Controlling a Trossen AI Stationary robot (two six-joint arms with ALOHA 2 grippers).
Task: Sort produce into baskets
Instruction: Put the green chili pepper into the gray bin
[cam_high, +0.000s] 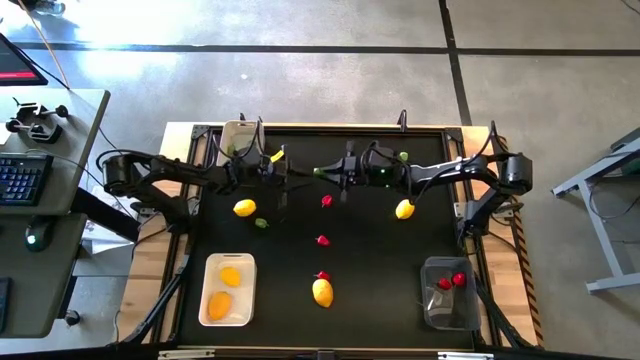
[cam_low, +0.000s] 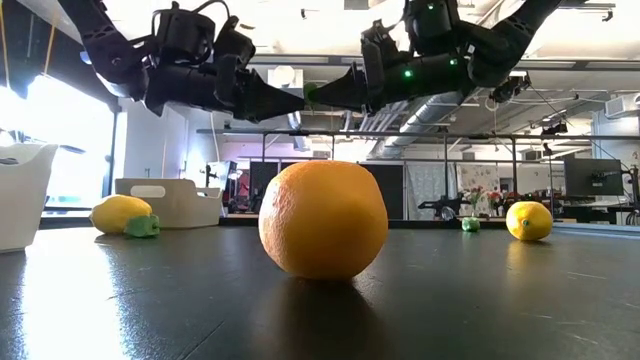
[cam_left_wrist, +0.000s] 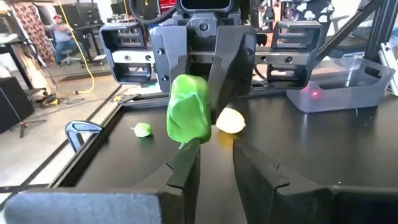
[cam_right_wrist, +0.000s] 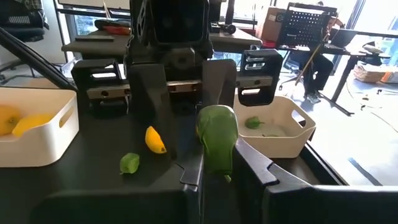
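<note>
The two arms meet tip to tip above the middle of the far half of the dark worktop (cam_high: 380, 270), and a green piece (cam_right_wrist: 217, 140) sits between them, apparently in a handover. The right end effector (cam_right_wrist: 219, 163) is closed narrowly on this piece, pinching it between its fingers. The left end effector (cam_left_wrist: 216, 158) faces it with its fingers part-way apart; the piece lies against one of them, but whether they already grip it cannot be told. The handover probably serves to carry the green piece toward the beige-white tub (cam_right_wrist: 292, 134) at the far left, where another green piece already lies. The held piece is a smooth, elongated, bright green lump, leaf-like or pod-like, with a matte surface. Other produce lies scattered below: a lemon (cam_high: 244, 208) with a small green piece beside it, another lemon (cam_high: 405, 209), red pieces (cam_high: 322, 241) along the centre, two yellow-orange fruits in the white tray (cam_high: 228, 262) and red ones in the transparent bin (cam_high: 447, 313).
</note>
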